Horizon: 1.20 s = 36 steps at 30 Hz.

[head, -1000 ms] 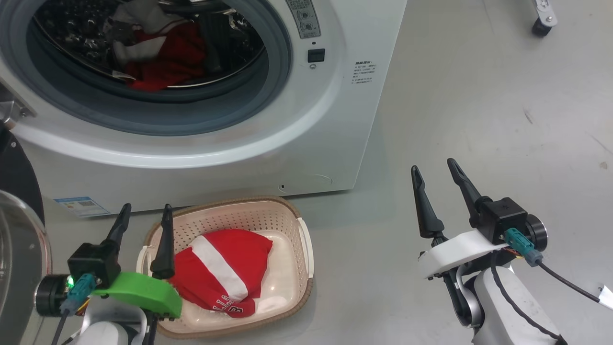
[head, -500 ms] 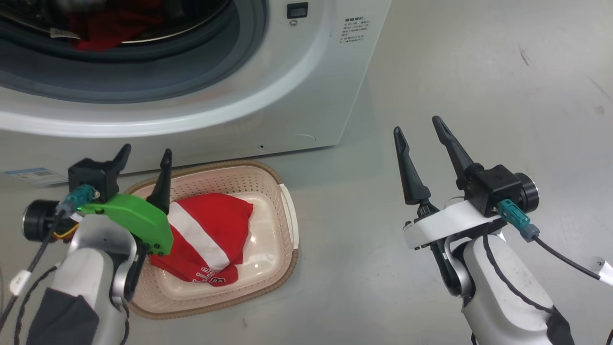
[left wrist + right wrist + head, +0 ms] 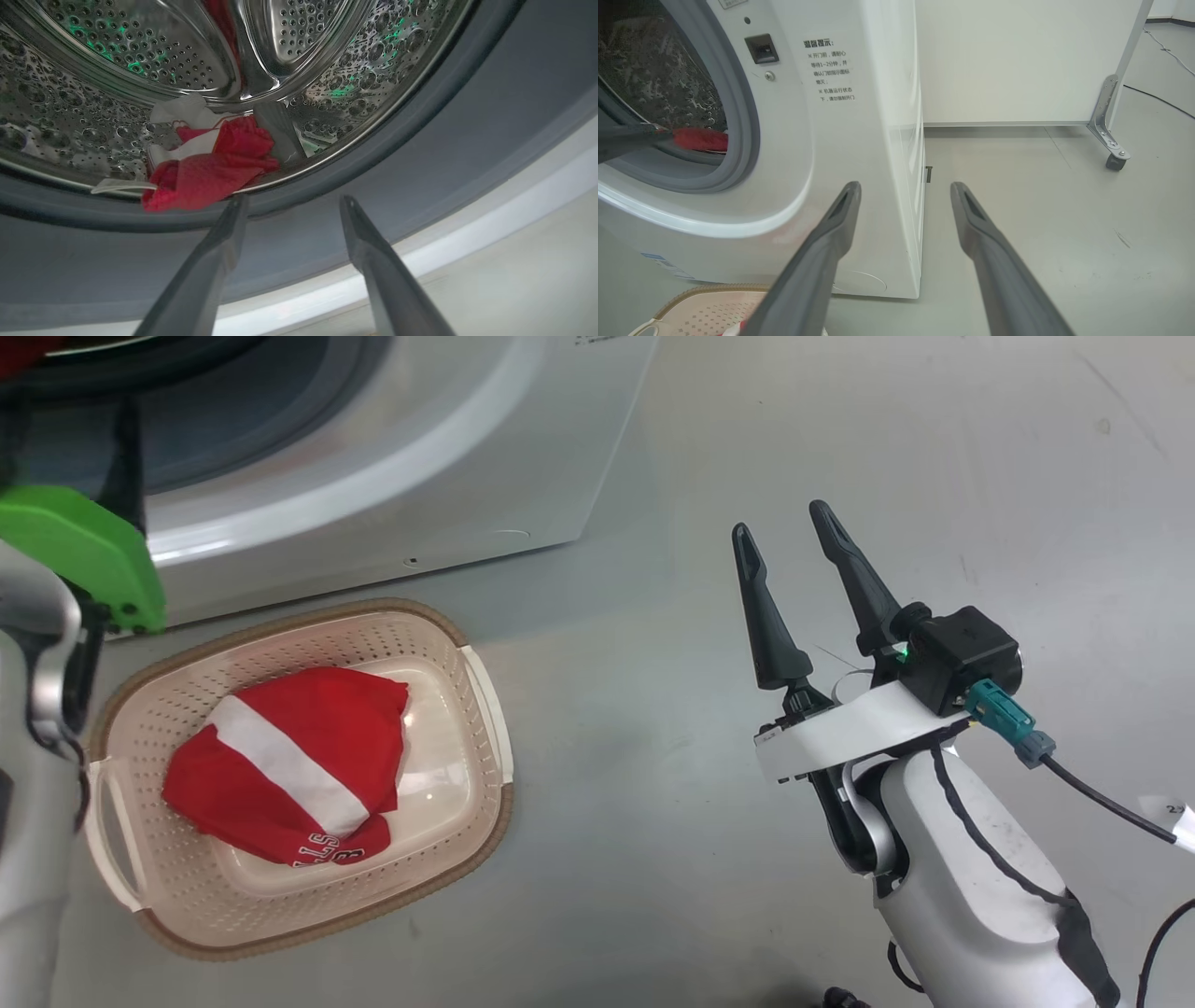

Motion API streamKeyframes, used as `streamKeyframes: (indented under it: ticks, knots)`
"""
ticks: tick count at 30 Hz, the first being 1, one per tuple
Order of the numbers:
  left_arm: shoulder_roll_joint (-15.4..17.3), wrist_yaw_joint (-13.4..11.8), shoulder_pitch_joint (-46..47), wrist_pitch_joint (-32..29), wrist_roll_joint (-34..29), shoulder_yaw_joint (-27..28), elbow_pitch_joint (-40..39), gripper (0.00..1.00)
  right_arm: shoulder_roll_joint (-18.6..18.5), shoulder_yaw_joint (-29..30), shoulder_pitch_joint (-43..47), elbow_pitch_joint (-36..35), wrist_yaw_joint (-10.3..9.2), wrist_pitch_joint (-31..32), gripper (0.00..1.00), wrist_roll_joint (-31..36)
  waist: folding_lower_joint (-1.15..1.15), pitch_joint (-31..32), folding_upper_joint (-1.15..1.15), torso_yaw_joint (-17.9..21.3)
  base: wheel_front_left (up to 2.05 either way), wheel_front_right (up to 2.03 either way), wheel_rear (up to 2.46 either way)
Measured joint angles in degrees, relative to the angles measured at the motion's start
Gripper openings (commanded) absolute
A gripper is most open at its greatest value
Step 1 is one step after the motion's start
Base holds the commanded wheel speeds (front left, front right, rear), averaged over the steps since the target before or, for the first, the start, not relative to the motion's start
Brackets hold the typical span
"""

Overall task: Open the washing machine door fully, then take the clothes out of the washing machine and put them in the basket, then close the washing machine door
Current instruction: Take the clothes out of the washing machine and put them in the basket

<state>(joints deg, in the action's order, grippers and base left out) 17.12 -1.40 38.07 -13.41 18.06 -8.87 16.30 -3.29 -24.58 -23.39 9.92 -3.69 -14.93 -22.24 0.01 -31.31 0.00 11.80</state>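
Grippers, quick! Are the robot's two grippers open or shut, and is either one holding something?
Left gripper: open, holding nothing, aimed at the clothes in the washing machine.
Right gripper: open, holding nothing.

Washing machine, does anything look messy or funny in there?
Only a little: crumpled red clothes lie at the front of the drum, drooping over its lip toward the grey seal. Nothing looks broken or spilled.
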Motion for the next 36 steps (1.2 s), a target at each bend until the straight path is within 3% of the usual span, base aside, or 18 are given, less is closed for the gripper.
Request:
streamKeyframes:
  ticks: [16,26,36]
  knots:
    - [11.4,0.5,14.6,-8.9,-3.6,3.1,6.4,1.00,0.1,-3.5,-3.3,-2.0,-1.54,0.0,1.00,-6.0,0.00,-6.5,0.00,8.2,0.00,0.00,0.00]
    - [14.7,0.8,20.3,-13.1,-3.0,5.7,10.2,1.00,0.2,-4.3,-5.0,-2.9,-2.08,0.0,1.00,-6.6,0.00,-10.2,0.00,11.4,0.00,0.00,0.00]
    - [15.1,0.7,20.9,-17.4,-1.6,7.1,15.2,1.00,0.2,-4.8,-5.6,-2.9,-2.50,0.0,1.00,-6.9,-0.01,-11.1,0.00,12.7,0.00,0.00,0.00]
